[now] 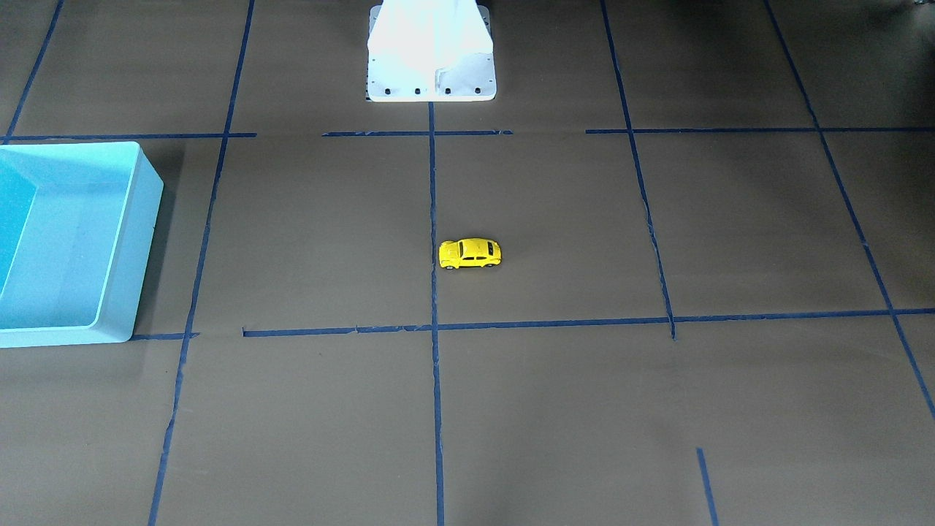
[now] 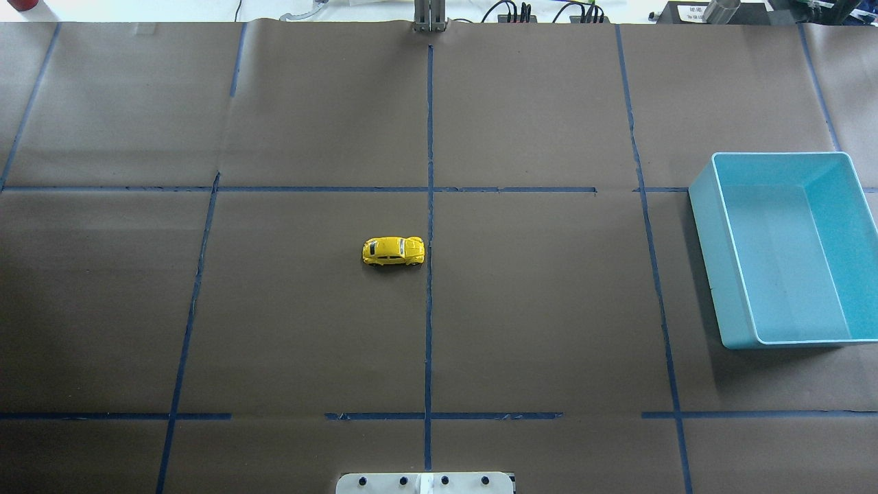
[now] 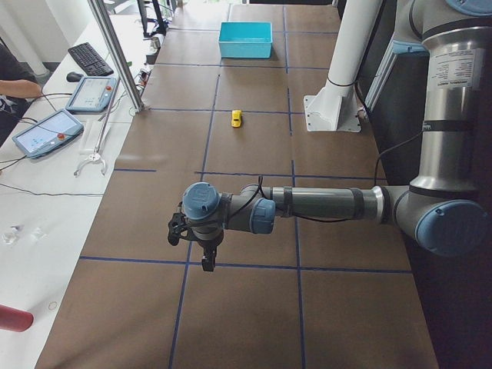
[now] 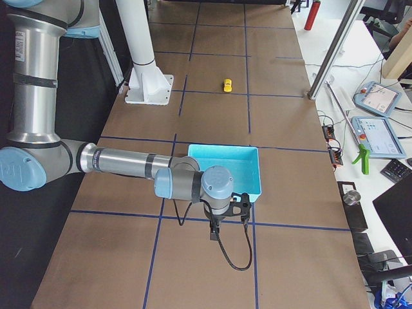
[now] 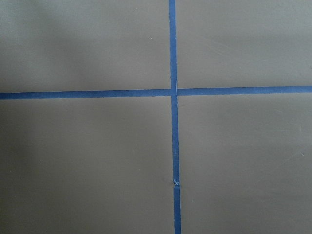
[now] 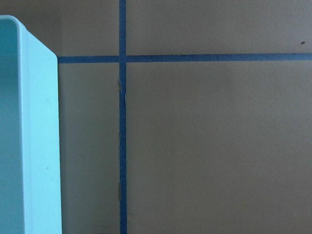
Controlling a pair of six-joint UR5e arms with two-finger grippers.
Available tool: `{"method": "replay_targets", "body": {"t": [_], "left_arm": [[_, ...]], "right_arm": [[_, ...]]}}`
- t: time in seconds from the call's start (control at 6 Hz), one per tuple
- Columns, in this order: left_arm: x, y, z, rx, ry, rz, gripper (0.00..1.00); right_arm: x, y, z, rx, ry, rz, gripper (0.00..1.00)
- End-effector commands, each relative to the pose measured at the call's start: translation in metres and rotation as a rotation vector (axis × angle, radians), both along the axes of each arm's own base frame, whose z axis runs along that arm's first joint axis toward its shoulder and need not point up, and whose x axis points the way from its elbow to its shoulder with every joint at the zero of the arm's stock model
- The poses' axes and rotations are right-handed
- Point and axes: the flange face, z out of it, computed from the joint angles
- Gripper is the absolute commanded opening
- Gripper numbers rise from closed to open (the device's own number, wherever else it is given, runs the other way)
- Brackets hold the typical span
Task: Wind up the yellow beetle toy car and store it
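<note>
The car (image 2: 393, 252) stands on its wheels near the centre of the overhead view, just left of the middle tape line (image 2: 429, 309); in the front-facing view it (image 1: 470, 253) is just right of this line, its length going across the frame. Nothing touches it; both arms are well apart from it.

The bin (image 2: 718, 261) is on the bench (image 2: 309, 329) at the right edge of the overhead view, open upward and well apart from the car; in the front-facing view it (image 1: 146, 234) is at the left edge.

The left arm (image 3: 323, 204) reaches across the lower middle of the left side view; its jaws point down over the bench near a tape line, and I cannot tell if they are wide or narrow. The right arm (image 4: 122, 161) reaches to the lower middle of the right side view; its jaws hang just beside the near wall of the bin (image 4: 225, 167), and their state I also cannot tell.

The left wrist view shows only bench and a tape cross; the right wrist view shows the bin wall (image 6: 41, 146) at its left edge.
</note>
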Motion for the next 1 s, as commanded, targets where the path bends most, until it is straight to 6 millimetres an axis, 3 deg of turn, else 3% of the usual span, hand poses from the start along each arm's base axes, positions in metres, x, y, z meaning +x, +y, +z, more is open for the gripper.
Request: {"method": "replay_targets", "body": {"t": [0.0, 0.5, 0.67, 0.83], "left_arm": [[-0.001, 0.001, 0.002, -0.003, 0.001, 0.000, 1.00], [0.001, 0.000, 0.001, -0.003, 0.012, 0.002, 1.00], [0.005, -0.003, -0.031, 0.052, 0.067, 0.010, 1.00], [0.010, -0.007, -0.040, 0.068, 0.076, 0.018, 1.00]], "right_arm": [[0.000, 0.001, 0.002, -0.003, -0.001, 0.001, 1.00], [0.000, 0.001, 0.001, 0.000, -0.001, 0.001, 1.00], [0.000, 0.000, -0.001, 0.004, 0.000, 0.000, 1.00], [0.000, 0.000, -0.001, 0.004, 0.000, 0.000, 1.00]]}}
